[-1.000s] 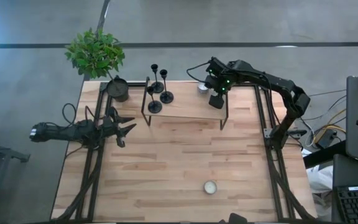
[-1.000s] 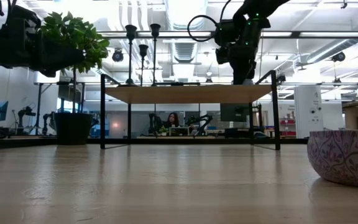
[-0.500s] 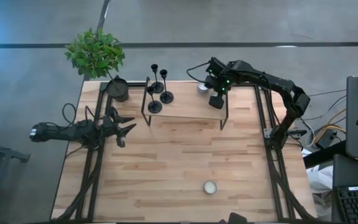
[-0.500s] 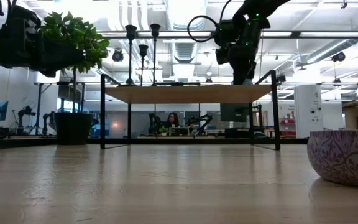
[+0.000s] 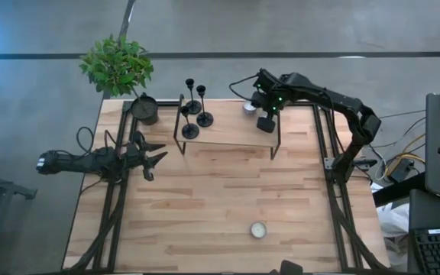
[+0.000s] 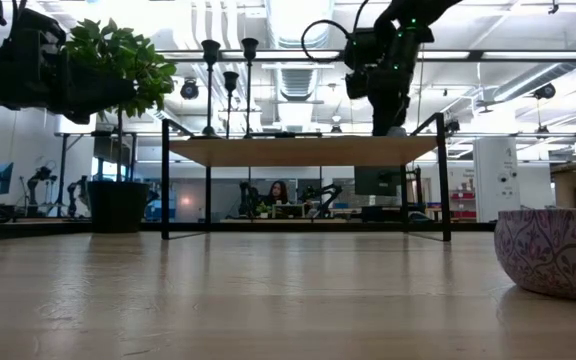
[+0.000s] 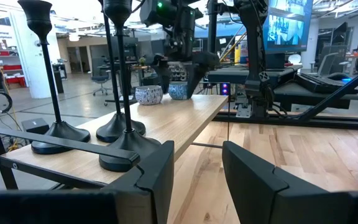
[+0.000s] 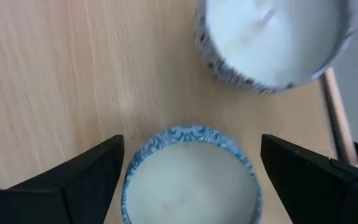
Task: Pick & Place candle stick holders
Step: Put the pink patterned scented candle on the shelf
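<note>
We see a light wooden slatted table [image 5: 205,198] with a raised wooden shelf on thin black metal legs [image 5: 231,134] at its back. A green leafy plant in a dark round pot [image 5: 145,108] stands just beside the shelf's left end. 3 small black candlesticks with flared round bases [image 5: 195,111] stand close together on that left end. The right gripper [image 5: 266,122] hangs over the shelf's right end, fingers spread wide on either side of 1 low round blue-patterned candle cup [image 8: 191,177], not touching it. A 2nd patterned cup [image 8: 272,43] sits near it, white wax inside both. A 3rd cup [image 5: 258,229] sits alone near the table's front edge. The left gripper [image 5: 155,156] waits at the table's left, fingers apart, holding nothing.
</note>
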`<state>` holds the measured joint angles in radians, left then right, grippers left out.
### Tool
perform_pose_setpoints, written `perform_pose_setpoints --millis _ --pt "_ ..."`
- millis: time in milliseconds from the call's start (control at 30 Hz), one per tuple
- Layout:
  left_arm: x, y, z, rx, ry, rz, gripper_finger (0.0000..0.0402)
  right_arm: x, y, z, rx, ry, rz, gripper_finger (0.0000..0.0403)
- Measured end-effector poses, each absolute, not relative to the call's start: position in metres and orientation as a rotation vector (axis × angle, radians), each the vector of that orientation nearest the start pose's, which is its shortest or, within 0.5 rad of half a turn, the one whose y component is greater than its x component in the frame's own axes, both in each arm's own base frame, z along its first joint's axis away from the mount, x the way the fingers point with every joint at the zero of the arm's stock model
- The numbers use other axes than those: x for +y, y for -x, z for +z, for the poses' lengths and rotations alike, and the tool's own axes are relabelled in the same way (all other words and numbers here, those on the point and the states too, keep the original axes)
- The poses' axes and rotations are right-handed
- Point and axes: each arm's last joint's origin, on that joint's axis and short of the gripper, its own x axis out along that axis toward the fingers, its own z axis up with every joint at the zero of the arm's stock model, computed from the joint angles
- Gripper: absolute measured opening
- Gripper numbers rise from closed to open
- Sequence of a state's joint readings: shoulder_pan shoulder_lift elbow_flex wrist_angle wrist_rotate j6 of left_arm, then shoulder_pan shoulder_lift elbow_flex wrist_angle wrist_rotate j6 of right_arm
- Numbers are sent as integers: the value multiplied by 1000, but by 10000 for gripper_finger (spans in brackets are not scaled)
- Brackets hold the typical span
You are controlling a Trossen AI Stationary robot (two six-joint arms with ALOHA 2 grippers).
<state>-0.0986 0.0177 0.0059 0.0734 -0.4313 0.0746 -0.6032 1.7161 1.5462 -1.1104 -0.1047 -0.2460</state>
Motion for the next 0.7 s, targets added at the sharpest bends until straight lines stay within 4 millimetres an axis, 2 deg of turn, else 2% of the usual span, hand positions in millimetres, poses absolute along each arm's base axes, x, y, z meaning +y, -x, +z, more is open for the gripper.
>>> perform_pose_setpoints --millis 300,467,600,700 --pt "3 -96 171 -47 -58 335 142 -191 -283 322 1168 -195 -302 368" --pt "3 -96 171 -47 -58 335 142 -190 -279 349 1155 -169 -351 368" --pt "3 -96 171 -47 -58 335 142 -183 -270 374 1160 -236 -369 368" --pt "3 -96 171 -47 -58 335 142 -168 -263 393 1162 -318 -257 368"
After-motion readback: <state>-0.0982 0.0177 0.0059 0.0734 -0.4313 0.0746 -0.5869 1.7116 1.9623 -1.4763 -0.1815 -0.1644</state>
